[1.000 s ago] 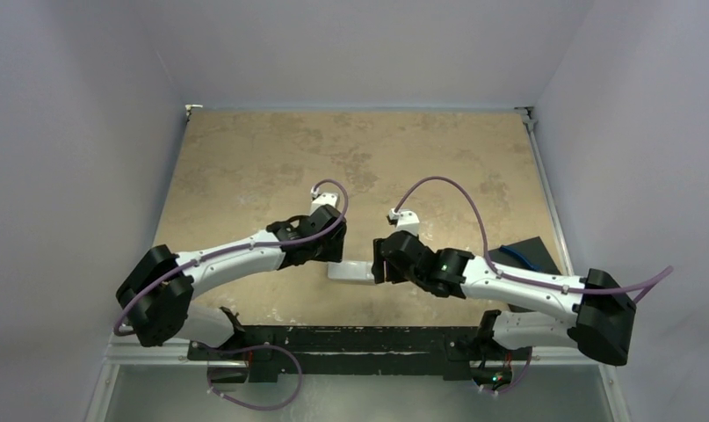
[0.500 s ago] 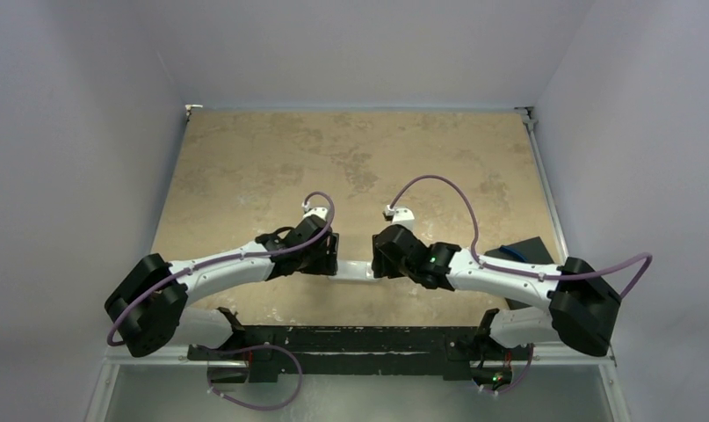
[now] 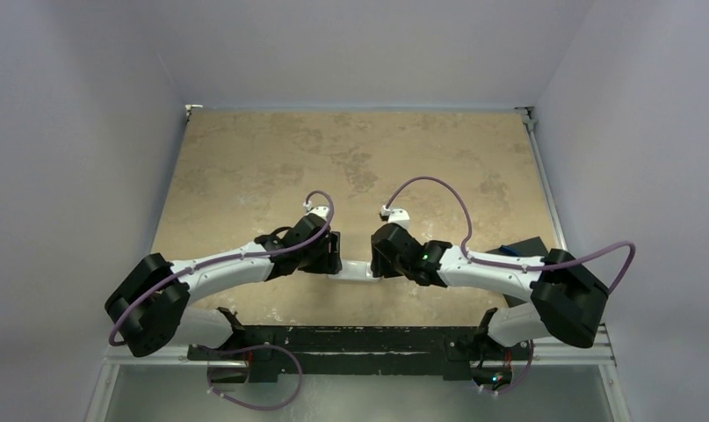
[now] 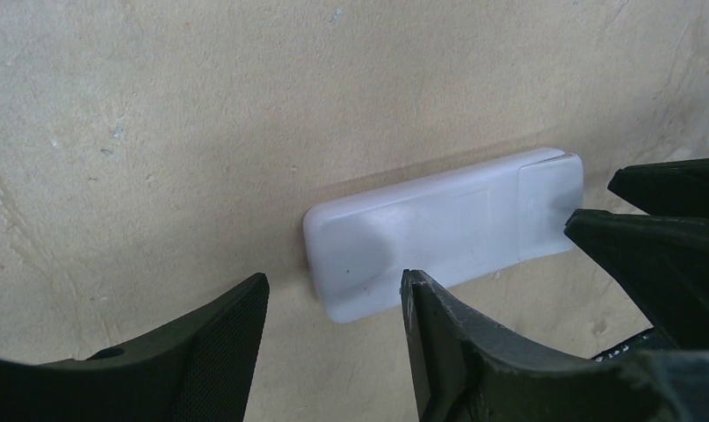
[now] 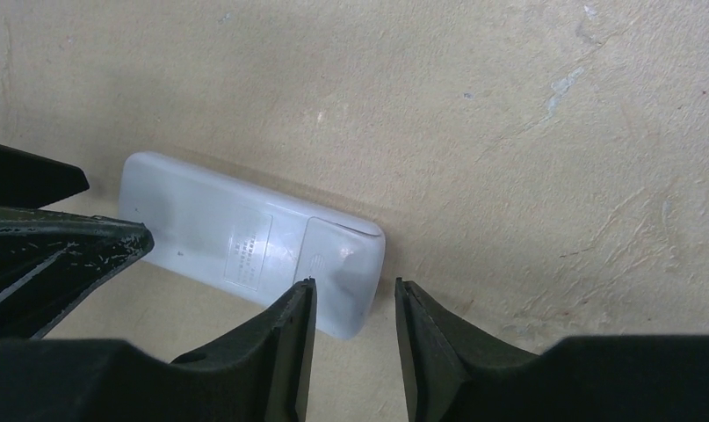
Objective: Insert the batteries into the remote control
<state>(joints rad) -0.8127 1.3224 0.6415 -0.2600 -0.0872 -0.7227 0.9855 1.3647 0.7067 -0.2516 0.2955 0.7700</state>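
Right claw [image 5: 354,292] has settled over the smooth, white, round-cornered remote control [image 5: 245,242].

Soft, even light fills the top view. The table [image 3: 245,158] is moderately bright, and the arms [image 3: 236,259] throw only faint, blurry shadows on the near side of the remote control [image 3: 355,270]. Fine detail there is soft. In the wrist views the remote control's white back looks bright and slightly washed out, with a thin soft shadow along its far edge. Its label [image 5: 249,242] is too blurred to read. The black fingers [image 5: 245,360] in front of it are very dark.
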